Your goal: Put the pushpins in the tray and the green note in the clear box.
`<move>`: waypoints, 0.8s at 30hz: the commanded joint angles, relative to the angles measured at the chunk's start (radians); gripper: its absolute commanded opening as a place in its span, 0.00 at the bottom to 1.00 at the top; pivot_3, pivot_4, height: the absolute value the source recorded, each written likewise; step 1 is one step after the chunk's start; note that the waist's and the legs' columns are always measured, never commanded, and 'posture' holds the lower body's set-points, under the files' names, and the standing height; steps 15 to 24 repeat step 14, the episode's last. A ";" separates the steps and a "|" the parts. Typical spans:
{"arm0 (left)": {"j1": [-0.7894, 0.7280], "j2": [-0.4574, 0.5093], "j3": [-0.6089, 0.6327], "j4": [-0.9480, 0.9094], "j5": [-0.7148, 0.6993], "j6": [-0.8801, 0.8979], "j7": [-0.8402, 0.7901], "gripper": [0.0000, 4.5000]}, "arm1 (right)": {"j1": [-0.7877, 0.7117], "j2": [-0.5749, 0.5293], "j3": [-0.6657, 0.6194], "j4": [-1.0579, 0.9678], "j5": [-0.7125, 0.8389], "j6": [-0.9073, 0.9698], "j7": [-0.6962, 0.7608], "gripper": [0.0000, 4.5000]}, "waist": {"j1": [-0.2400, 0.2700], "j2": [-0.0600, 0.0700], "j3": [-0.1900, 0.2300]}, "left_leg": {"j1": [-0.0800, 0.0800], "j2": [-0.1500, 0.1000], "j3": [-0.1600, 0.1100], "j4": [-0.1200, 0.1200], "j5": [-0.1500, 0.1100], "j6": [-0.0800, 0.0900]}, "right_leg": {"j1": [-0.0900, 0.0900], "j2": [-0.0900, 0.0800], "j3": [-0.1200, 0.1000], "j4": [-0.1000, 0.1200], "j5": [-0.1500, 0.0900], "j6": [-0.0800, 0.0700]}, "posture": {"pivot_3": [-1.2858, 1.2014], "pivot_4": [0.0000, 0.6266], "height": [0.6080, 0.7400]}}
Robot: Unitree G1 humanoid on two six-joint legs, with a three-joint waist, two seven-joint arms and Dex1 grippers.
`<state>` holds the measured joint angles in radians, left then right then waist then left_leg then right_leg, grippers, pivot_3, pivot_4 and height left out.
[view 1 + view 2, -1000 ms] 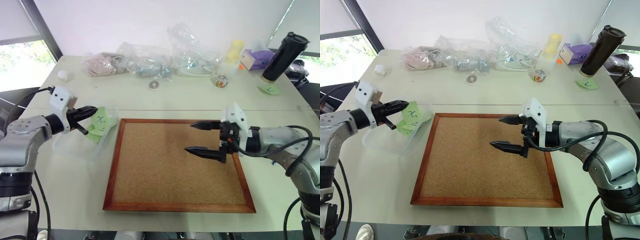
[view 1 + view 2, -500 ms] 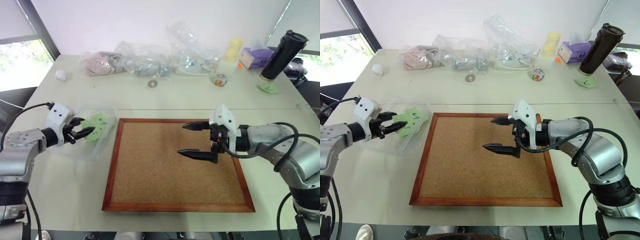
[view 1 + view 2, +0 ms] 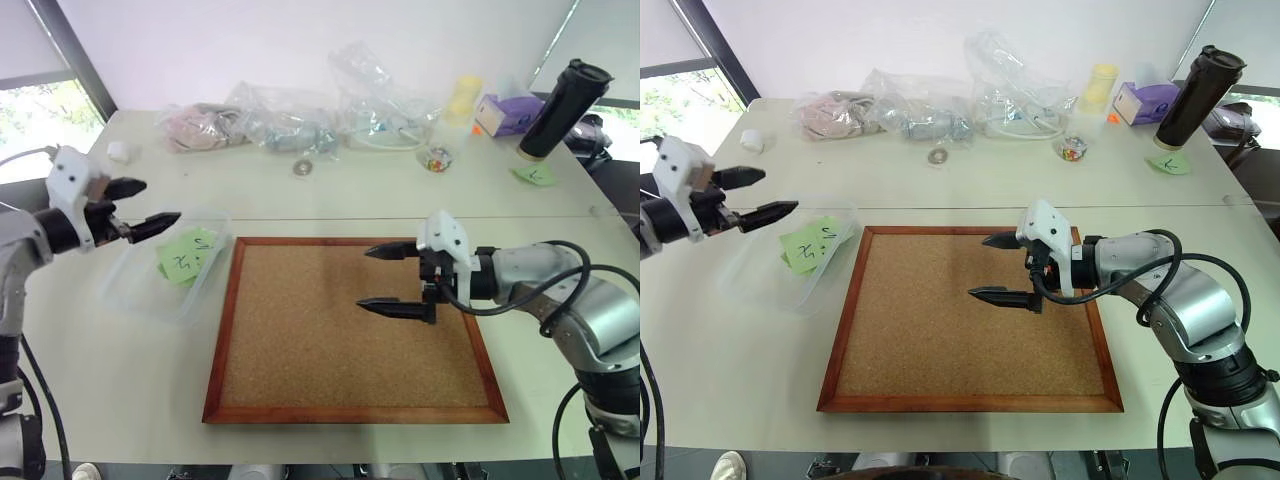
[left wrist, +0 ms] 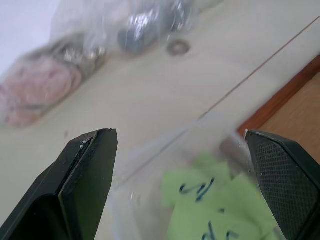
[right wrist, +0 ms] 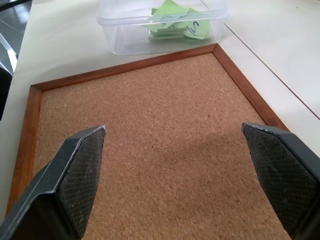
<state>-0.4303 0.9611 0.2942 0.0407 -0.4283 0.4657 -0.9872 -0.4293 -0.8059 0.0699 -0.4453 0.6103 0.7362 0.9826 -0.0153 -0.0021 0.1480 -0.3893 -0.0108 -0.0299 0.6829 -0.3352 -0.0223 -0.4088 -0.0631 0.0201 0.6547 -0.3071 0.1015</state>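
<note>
Green note [image 3: 187, 257] lies in clear box [image 3: 140, 290] on pale table [image 3: 330, 195] (both grippers wide open, empty).

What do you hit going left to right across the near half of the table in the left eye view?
left gripper, open → clear box with the green note lying in it → cork board → right gripper, open above the board.

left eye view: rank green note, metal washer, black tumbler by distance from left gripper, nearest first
1. Green note: in the clear box, just below the open left gripper.
2. Metal washer: mid-table, near the plastic bags.
3. Black tumbler: far right corner.
</note>
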 commanded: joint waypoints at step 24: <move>0.047 -0.124 -0.209 -0.484 -0.210 0.218 -0.023 0.99 | 0.131 -0.206 -0.214 -0.069 0.022 0.009 0.053 1.00 | 0.000 -0.001 0.000 | 0.000 0.000 0.000 0.001 0.000 0.000 | 0.000 0.001 0.001 0.002 0.000 0.000 | 0.52 0.24 1.00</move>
